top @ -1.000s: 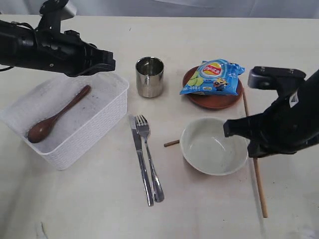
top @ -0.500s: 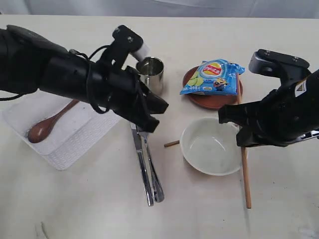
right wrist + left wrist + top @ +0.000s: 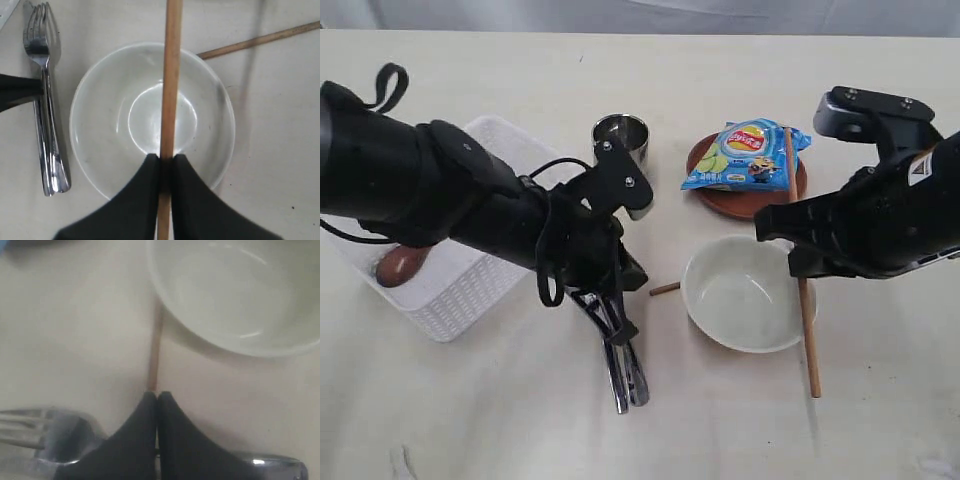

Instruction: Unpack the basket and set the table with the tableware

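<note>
right claw (image 3: 166, 160) pinching chopstick (image 3: 171, 75), long axis running across bowl (image 3: 100, 125); left claw (image 3: 157, 396) pressed together, tips at second chopstick (image 3: 155, 355)

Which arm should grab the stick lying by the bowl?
Left, probably: the left gripper, shut, sits right at the end of the lying chopstick. The right gripper holds the other chopstick.

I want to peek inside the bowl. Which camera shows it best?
The right wrist view: the bowl shows nearly whole from above, a chopstick crossing it. The exterior view shows it smaller, its edge covered. The left wrist view catches only part, blurred.
</note>
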